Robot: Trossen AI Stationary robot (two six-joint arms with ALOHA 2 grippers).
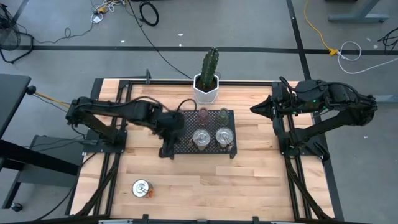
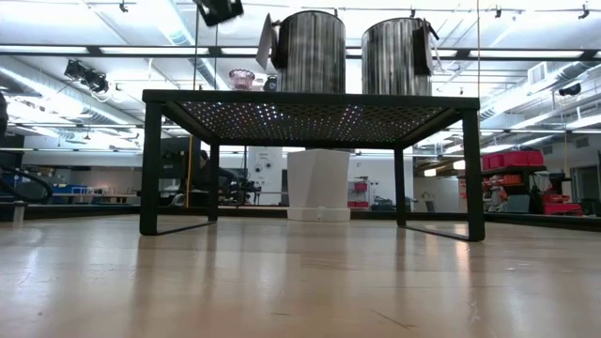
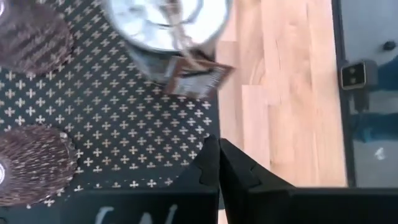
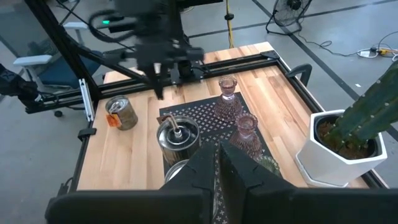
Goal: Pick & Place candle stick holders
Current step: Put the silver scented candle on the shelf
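A workshop with grey floor and cables surrounds a wooden bench (image 1: 205,180) carrying a black mesh tray (image 1: 186,142).

From above, two silver candle stick holders (image 1: 201,138) stand on the tray with tinted glass cups (image 1: 203,114) behind them, while a third silver holder (image 1: 142,188) lies alone on the bench's near left; a white cactus pot (image 1: 206,89) sits just behind the tray. The left end effector (image 1: 168,149) hovers at the tray's left edge, fingers pressed together, empty. The right end effector (image 1: 255,109) hangs well apart, also pressed together. At bench height, two silver holders rise above the tray. The left wrist view shows closed fingers (image 3: 214,171) over the tray's edge.
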